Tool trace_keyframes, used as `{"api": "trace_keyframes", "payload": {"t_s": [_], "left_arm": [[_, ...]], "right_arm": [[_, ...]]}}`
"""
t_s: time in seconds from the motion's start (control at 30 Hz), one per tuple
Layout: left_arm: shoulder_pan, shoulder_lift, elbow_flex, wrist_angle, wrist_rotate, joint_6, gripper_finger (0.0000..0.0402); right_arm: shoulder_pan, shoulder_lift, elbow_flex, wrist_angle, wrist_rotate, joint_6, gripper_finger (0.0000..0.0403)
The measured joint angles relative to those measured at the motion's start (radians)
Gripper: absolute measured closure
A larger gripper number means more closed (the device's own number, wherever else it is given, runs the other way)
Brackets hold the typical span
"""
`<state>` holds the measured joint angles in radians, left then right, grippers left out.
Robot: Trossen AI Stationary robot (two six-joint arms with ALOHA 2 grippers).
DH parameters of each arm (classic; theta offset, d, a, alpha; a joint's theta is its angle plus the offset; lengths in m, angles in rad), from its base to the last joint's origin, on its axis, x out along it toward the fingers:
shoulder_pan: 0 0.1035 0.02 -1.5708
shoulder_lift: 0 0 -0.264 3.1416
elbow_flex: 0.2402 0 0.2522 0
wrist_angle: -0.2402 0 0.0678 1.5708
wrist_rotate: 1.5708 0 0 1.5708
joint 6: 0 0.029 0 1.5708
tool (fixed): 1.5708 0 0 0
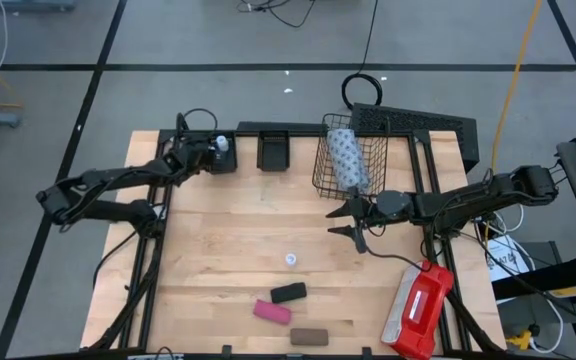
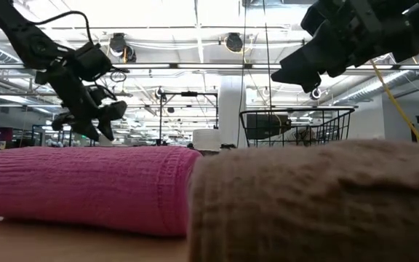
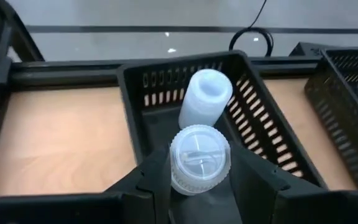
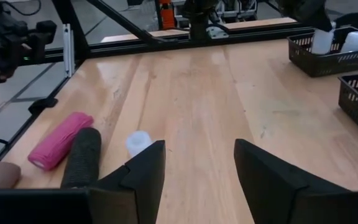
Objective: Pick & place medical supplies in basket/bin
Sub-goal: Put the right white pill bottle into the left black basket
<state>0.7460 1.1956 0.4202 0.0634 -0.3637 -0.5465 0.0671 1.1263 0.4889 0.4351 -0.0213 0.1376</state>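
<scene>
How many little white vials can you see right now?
3: one held in the left gripper over the small tray, one vial lying inside it, one vial mid-table.

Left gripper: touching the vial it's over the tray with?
Touching. Left wrist view shows the left gripper clamped on a vial, a finger pressed against each side, above the tray.

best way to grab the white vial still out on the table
Take the white vial from straight above, fingers closing across its round sides. It stands alone on bare wood, clear of the black roll nearby, so there is room on every side. The open right gripper looks nearest.
</scene>
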Motion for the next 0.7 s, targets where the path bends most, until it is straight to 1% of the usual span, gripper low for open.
{"api": "trace_keyframes", "payload": {"t_s": [0.23, 0.37, 0.53, 0.7], "left_arm": [[-0.001, 0.099, 0.000, 0.064, -0.004, -0.002, 0.0268], [-0.002, 0.124, 0.002, 0.085, -0.007, 0.001, 0.0268], [-0.001, 0.124, 0.003, 0.085, -0.007, 0.002, 0.0268], [-0.002, 0.124, 0.002, 0.086, -0.013, 0.002, 0.0241]], "right_arm": [[0.000, 0.000, 0.000, -0.003, -0.001, 0.000, 0.0227], [0.000, 0.000, 0.000, -0.007, -0.002, 0.000, 0.0227], [0.000, 0.000, 0.000, -0.008, -0.002, 0.000, 0.0229], [0.000, 0.000, 0.000, -0.014, -0.002, 0.000, 0.0230]]}}
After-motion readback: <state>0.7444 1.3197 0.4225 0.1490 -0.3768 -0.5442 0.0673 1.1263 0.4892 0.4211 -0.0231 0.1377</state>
